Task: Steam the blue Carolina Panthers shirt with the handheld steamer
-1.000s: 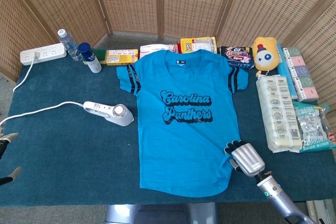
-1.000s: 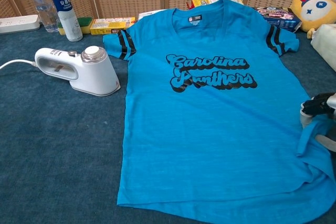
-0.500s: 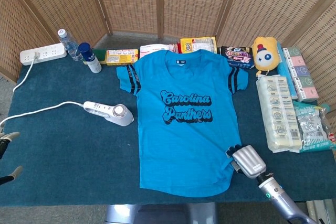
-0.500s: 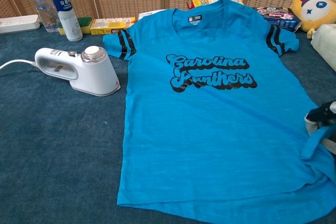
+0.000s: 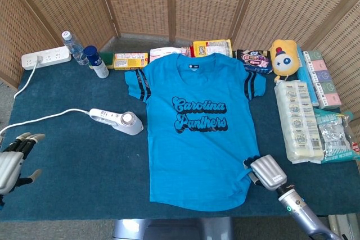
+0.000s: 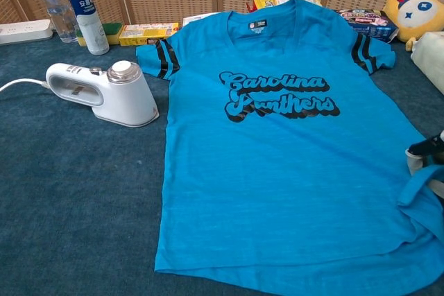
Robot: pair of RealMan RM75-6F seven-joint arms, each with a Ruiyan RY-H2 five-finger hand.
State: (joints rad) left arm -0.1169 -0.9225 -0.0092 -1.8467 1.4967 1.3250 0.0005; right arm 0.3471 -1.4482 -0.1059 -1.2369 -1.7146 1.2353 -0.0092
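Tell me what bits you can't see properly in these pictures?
- Right hand: in the chest view the frame edge cuts it off; in the head view its fingers curl under the shirt hem, so its hold is unclear.
- Left hand: partly cut by the head view's left edge.
- Steamer cord: runs out of the chest view, plug unseen.
- Snack boxes: print too small.

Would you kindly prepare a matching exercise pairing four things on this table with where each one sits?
Things:
1. white handheld steamer
2. yellow plush toy
3. white power strip
4. robot's right hand

Places:
A. far left corner of the table
B. at the lower right edge of the blue Carolina Panthers shirt
C. on the cloth just left of the shirt
D. far right, behind the shirt's sleeve

Pairs: 1-C, 2-D, 3-A, 4-B
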